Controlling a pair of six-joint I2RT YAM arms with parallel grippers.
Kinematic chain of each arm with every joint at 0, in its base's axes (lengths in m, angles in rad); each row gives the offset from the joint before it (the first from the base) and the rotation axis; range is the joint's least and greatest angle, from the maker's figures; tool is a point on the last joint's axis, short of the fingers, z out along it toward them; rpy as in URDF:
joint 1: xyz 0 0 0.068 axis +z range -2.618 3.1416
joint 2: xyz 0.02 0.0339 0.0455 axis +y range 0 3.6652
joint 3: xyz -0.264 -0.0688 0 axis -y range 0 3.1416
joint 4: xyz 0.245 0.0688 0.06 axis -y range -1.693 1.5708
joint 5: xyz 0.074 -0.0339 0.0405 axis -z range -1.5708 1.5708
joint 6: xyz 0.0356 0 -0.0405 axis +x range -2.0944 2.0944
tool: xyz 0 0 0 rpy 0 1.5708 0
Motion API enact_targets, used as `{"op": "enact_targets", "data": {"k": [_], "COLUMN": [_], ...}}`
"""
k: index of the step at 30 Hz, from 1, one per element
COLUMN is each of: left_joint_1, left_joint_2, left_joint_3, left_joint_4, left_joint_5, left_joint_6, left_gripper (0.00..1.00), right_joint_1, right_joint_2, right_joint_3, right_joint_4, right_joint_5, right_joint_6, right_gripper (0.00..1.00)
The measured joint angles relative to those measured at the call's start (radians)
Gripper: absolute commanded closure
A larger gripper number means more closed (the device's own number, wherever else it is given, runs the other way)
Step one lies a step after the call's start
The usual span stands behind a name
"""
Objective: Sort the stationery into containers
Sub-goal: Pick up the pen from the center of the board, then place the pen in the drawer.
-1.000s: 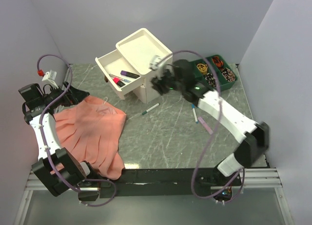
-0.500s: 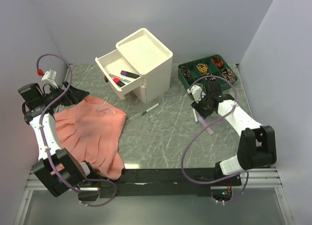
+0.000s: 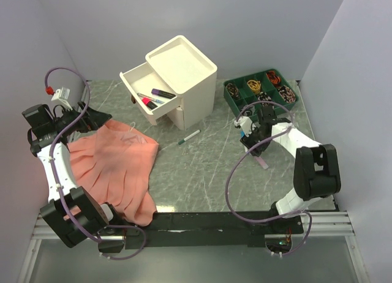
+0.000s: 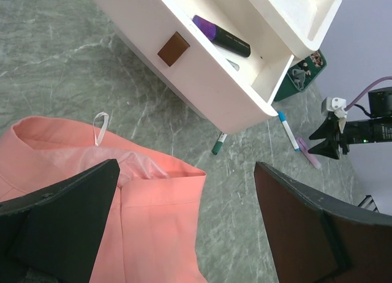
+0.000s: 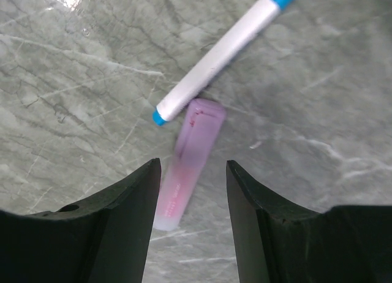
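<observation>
Pink-lilac stick lies on the table between your right tool's parted fingers, with gaps either side and a blue-tipped pen just beside it. Your left tool gapes wide above the salmon cloth. Farther off, the cabinet's open drawer holds a purple highlighter.

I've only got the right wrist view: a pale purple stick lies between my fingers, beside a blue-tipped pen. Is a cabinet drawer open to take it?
Observer: Yes, one drawer stands pulled out, with a purple highlighter already inside.
Operator: Anything else loose on the table?
Observer: A green-capped pen lies in front of the cabinet.
Operator: And the left arm?
Observer: The left gripper hovers open above the salmon cloth.
</observation>
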Motion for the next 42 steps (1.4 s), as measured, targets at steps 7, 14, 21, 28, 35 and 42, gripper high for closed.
{"op": "enact_targets", "data": {"k": [7, 14, 21, 28, 35, 42], "left_joint_1": [0.000, 0.000, 0.000, 0.000, 0.000, 0.000], "left_joint_2": [0.000, 0.000, 0.000, 0.000, 0.000, 0.000], "left_joint_3": [0.000, 0.000, 0.000, 0.000, 0.000, 0.000], "left_joint_4": [-0.009, -0.017, -0.032, -0.023, 0.016, 0.013], "left_joint_5": [-0.003, -0.014, -0.019, -0.018, -0.018, -0.018], "left_joint_6": [0.001, 0.001, 0.009, 0.006, -0.010, -0.008], "left_gripper": [0.01, 0.00, 0.01, 0.01, 0.00, 0.01], "right_joint_1": [0.000, 0.000, -0.011, 0.010, 0.220, 0.448], "right_joint_2": [0.076, 0.151, 0.165, 0.035, -0.084, 0.028], "right_joint_3": [0.006, 0.053, 0.091, 0.349, 0.698, 0.855], "right_joint_4": [-0.006, -0.018, -0.079, -0.299, -0.200, 0.060], "right_joint_5": [-0.007, -0.009, -0.034, -0.138, -0.275, -0.307], "right_joint_6": [-0.007, -0.011, 0.000, 0.071, 0.267, 0.493], "right_gripper": [0.49, 0.84, 0.99, 1.00, 1.00, 1.00]}}
